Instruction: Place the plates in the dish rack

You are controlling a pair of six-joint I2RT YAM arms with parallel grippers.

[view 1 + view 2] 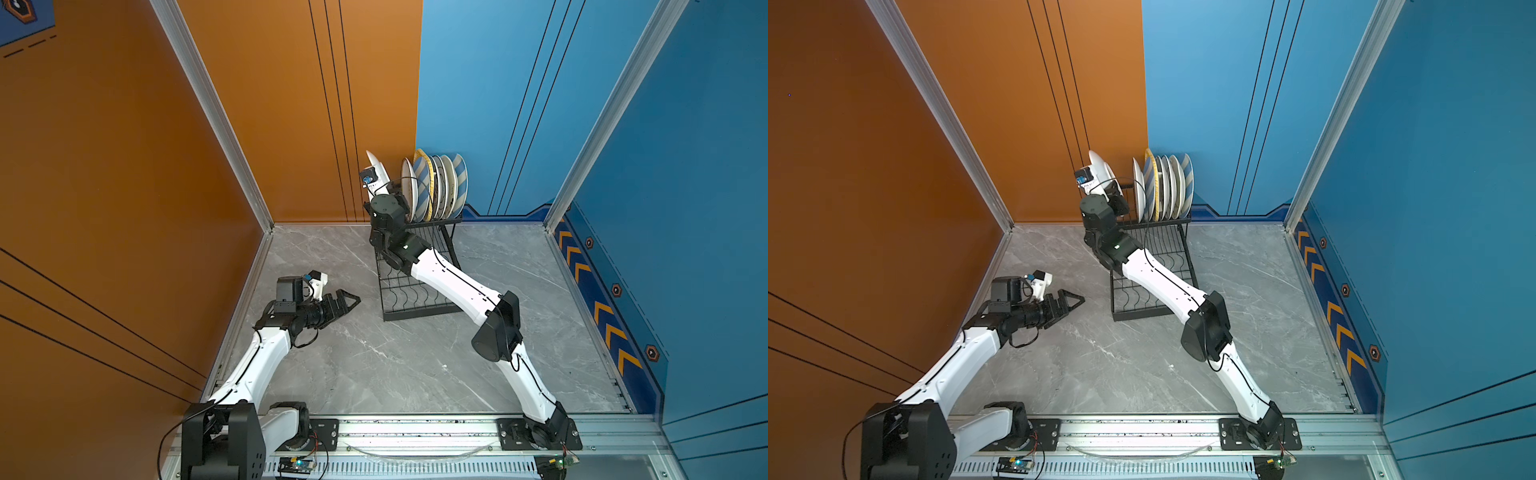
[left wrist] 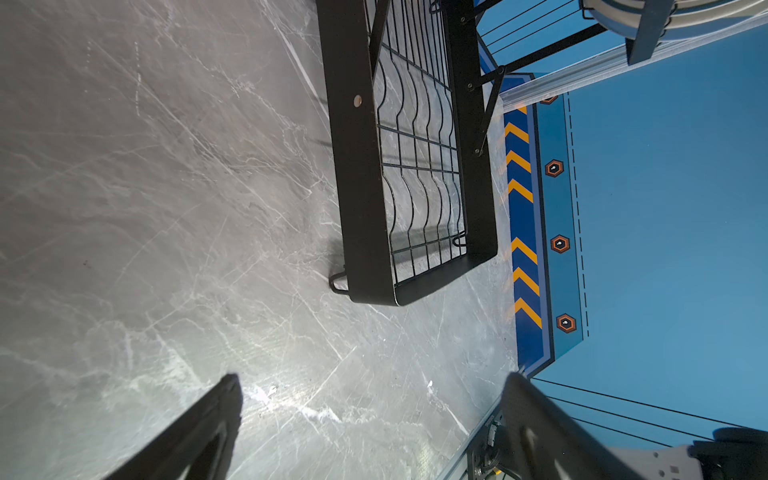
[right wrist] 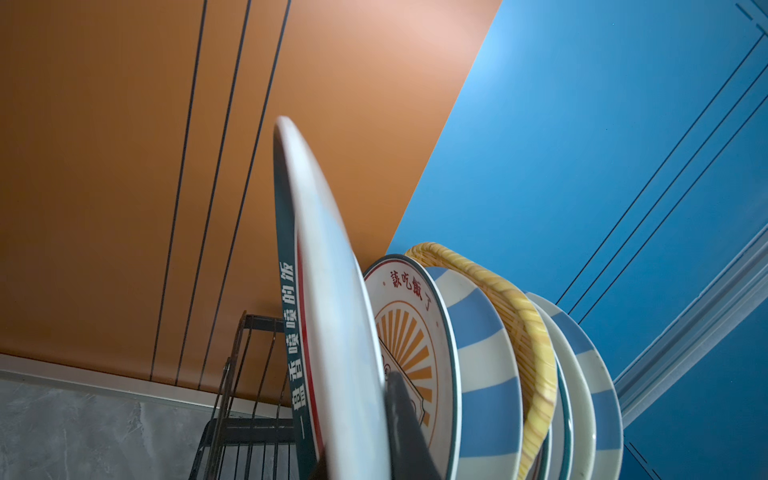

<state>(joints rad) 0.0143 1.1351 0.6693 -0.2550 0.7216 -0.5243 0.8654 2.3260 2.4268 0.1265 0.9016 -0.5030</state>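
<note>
On the dish rack's [image 1: 419, 291] raised tier: a row of plates [image 1: 436, 187] stands on edge, packed close together.
Row order: a sunburst plate [image 3: 411, 332] is outermost at the rack's left end. Next come a blue-striped plate [image 3: 482, 353], the yellow woven plate [image 3: 528, 332], some pale plates, and another striped one at the rack's far end.
Right gripper [image 1: 386, 190]: closed on the lower rim of the held plate [image 3: 328, 291]. One dark finger [image 3: 403, 424] lies across the plate's pale underside.
Held plate: white with a dark lettered rim, on edge and slightly tilted, above the left end of the rack's raised tier, just beside the sunburst plate. Whether its lower edge touches the rack's wires is hidden.
Left gripper [image 1: 347, 300]: jaws spread wide, holding nothing, low over the marble table [image 1: 415, 365], left of the rack's flat grid and apart from it.
Flat grid [image 2: 419, 166]: wavy wires; the right arm reaches over it in both top views.
</note>
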